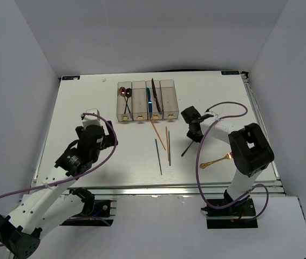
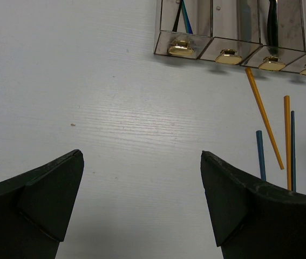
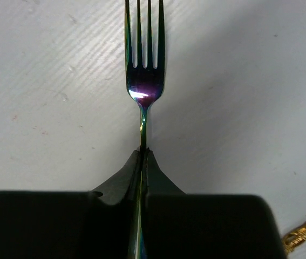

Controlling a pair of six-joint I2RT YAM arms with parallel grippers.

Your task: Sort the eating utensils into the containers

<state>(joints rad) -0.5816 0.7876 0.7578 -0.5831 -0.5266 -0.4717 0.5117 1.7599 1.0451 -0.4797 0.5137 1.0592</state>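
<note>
The four joined clear containers (image 1: pixel 146 101) stand at the back centre. The left bin holds two spoons (image 1: pixel 124 95). A blue knife (image 1: pixel 148 100) and a black knife (image 1: pixel 155 96) lie in the third bin. My right gripper (image 1: pixel 194 136) is shut on the handle of an iridescent fork (image 3: pixel 143 86), tines pointing away, just above the table right of the bins. A gold fork (image 1: pixel 217 161) lies near the right arm. Two gold chopsticks (image 1: pixel 158 135) and two dark blue ones (image 1: pixel 158 156) lie in front of the bins. My left gripper (image 2: pixel 142 156) is open and empty over bare table.
The bins' near ends with yellow marks (image 2: pixel 228 55) show at the top right of the left wrist view, the chopsticks (image 2: pixel 264 118) below them. The gold fork's handle (image 3: pixel 304 234) shows at the lower right of the right wrist view. White walls enclose the table.
</note>
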